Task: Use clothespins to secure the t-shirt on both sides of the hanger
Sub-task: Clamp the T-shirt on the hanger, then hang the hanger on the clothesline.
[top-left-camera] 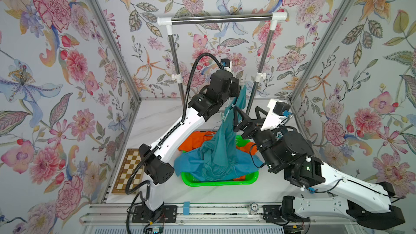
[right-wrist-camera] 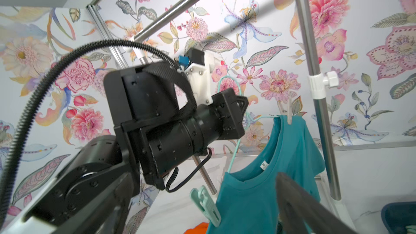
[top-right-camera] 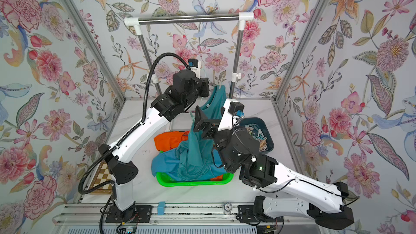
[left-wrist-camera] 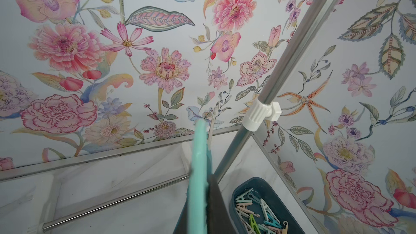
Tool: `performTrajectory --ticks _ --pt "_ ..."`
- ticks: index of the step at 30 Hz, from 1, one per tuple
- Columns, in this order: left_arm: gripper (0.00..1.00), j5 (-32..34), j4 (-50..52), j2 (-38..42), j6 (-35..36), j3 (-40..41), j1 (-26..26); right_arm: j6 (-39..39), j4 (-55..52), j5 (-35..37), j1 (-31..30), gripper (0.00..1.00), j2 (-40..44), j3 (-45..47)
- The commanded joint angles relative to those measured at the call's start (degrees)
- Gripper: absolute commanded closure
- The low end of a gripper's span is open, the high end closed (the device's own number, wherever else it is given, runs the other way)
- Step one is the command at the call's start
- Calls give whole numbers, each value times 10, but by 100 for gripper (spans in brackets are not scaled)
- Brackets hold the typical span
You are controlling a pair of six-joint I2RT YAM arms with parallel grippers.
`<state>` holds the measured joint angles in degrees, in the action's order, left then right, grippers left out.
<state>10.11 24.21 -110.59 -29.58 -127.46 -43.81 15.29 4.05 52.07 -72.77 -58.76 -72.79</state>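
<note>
The clothespins lie mostly in a heap in a dark blue tray on the far right of the surface, close to the foot of the clothes rack. Two others sit on the teal t-shirt. A beige clothespin is clipped at the raised shoulder where the mint hanger runs under the fabric, and a mint clothespin is clipped at the lower shoulder. The left hand is clamped tight on the hanger near its hook and holds it up at a steep tilt in front of the rack. The shirt's lower part trails into a green basket. The right hand has its jaws spread as wide as they go and holds nothing. It hovers just beside the shirt's lower shoulder. One dark finger crosses in front of the fabric, and I cannot tell whether it touches. The basket also holds a blue garment and an orange one. The surface is pale and marbled, with a chessboard lying flat at its left edge. Floral wallpaper covers the walls on three sides.
</note>
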Motion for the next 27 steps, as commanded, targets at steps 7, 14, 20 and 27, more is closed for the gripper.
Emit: performTrajectory --ticks 7,14,20,27 --pt "96 -253 -106 120 50 71 98 -200 -37 46 11 1 54 -42" --pt "94 -441 -110 132 52 37 156 -356 -112 -69 39 6 40 -134" --pt "93 -535 -95 130 52 8 184 -387 -306 -164 91 1 -56 -286" --pt "91 -586 -78 143 56 5 204 -283 -480 -475 285 1 -161 -450"
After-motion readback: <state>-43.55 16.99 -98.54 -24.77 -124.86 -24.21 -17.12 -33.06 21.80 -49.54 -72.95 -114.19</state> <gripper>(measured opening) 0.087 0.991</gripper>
